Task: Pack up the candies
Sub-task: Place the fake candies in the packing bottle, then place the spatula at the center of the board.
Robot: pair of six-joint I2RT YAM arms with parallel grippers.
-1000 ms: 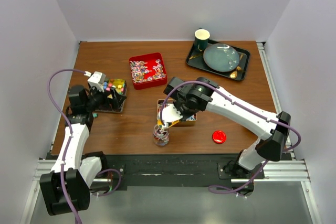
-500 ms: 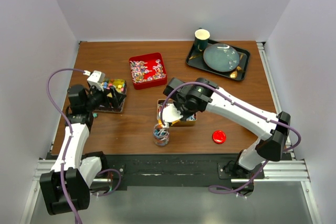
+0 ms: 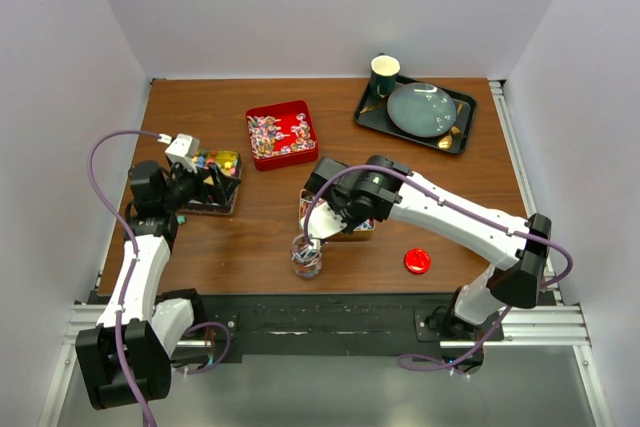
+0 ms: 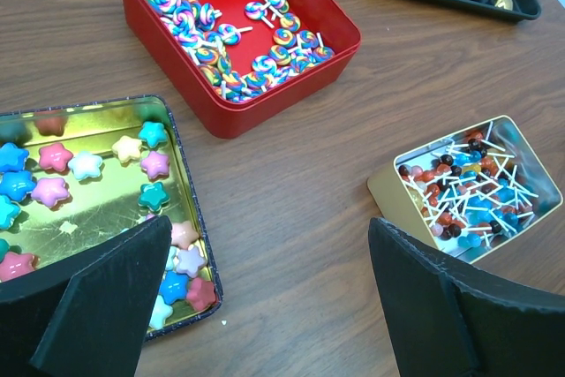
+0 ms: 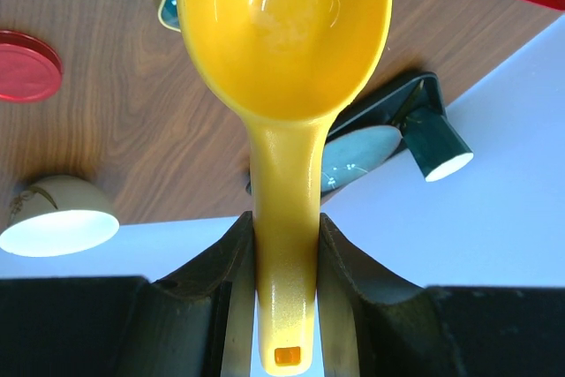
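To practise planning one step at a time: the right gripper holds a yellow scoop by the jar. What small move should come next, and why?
Probably swing the right gripper over to the gold tin and dig up more lollipops. The yellow scoop it grips looks empty, the jar is open, and the red lid lies off on the table, so filling seems unfinished.

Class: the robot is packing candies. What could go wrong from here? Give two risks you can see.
1. The jar stands unheld near the front edge of the table. The right hand, shut on the yellow scoop, is just above it and might tip it.
2. The left hand hangs open over the star tin, too far off to steady the jar.
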